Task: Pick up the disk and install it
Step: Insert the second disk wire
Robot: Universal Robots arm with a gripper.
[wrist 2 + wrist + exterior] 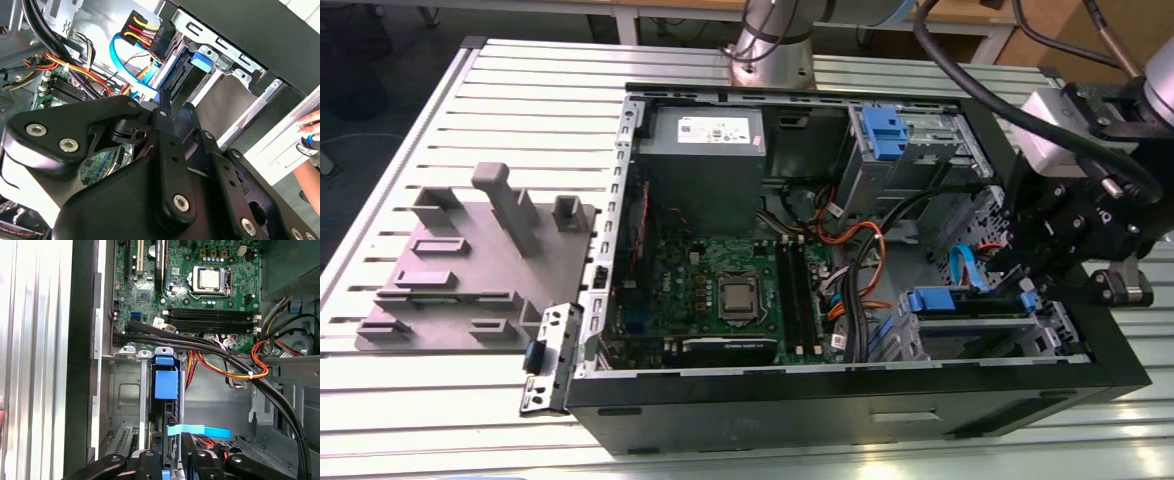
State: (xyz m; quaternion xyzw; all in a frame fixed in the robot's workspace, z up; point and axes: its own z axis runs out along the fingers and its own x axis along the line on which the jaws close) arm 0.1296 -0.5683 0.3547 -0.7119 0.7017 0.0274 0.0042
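Open computer case (854,395) on a slatted table (414,150), motherboard (720,290) exposed. The gripper (1023,290) reaches into the lower drive cage (125,390) at the case's corner. The disk (165,385), on edge with its blue rail end showing, sits in that cage directly ahead of the fingertips; whether the fingers clasp it cannot be told. Judged rigid, fairly heavy, shock-sensitive; best held by its blue side rails. No writing is legible.
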